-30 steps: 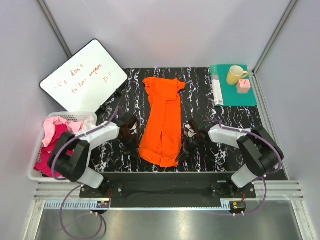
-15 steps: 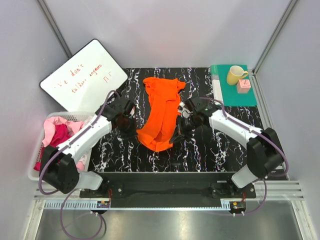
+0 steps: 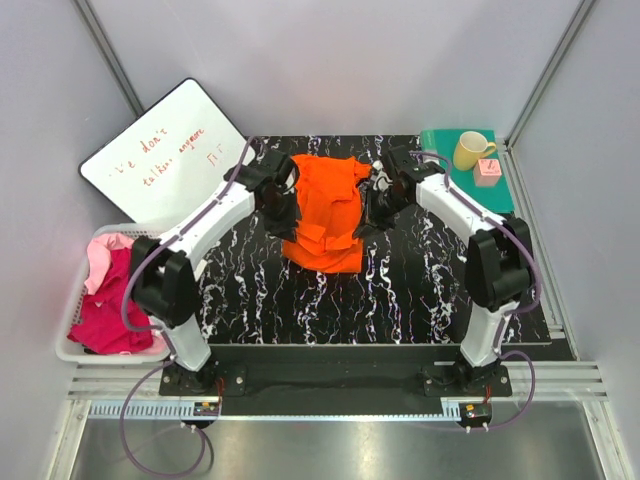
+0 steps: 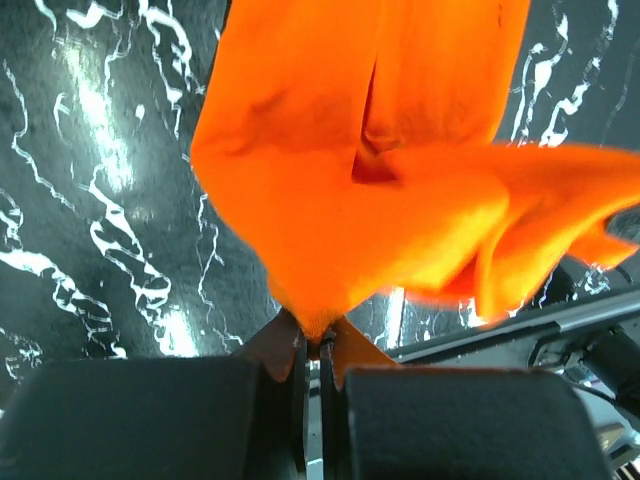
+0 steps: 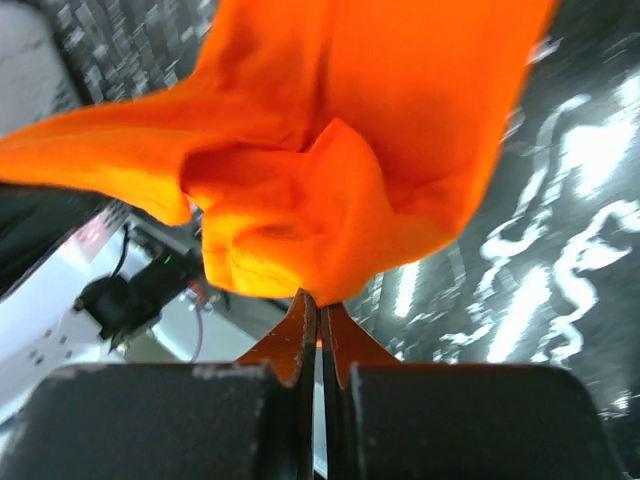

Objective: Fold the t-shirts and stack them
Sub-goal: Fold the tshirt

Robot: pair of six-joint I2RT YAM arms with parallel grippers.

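The orange t-shirt [image 3: 328, 215] lies in the middle of the black table [image 3: 420, 290], closer to the far edge than to the near edge. Its bottom part is doubled up over the top part, so it looks short and thick. The left gripper [image 3: 283, 203] is at the shirt's left side and the right gripper [image 3: 377, 203] is at its right side. Each wrist camera shows two fingers pressed tight together with a bit of orange cloth pinched between them, so both grippers are holding the shirt. The pinched corners are lifted up, not resting on the cloth below. A white basket [image 3: 62, 352] sits beside the table's left edge, with a dark pink t-shirt [image 3: 105, 315] and a light pink t-shirt [image 3: 100, 250] bunched up in it. A whiteboard [image 3: 165, 150] leans by the far left corner. At the far right corner is a green mat [image 3: 495, 198] with a yellow mug [image 3: 470, 150] and a small pink block [image 3: 488, 172] on it.
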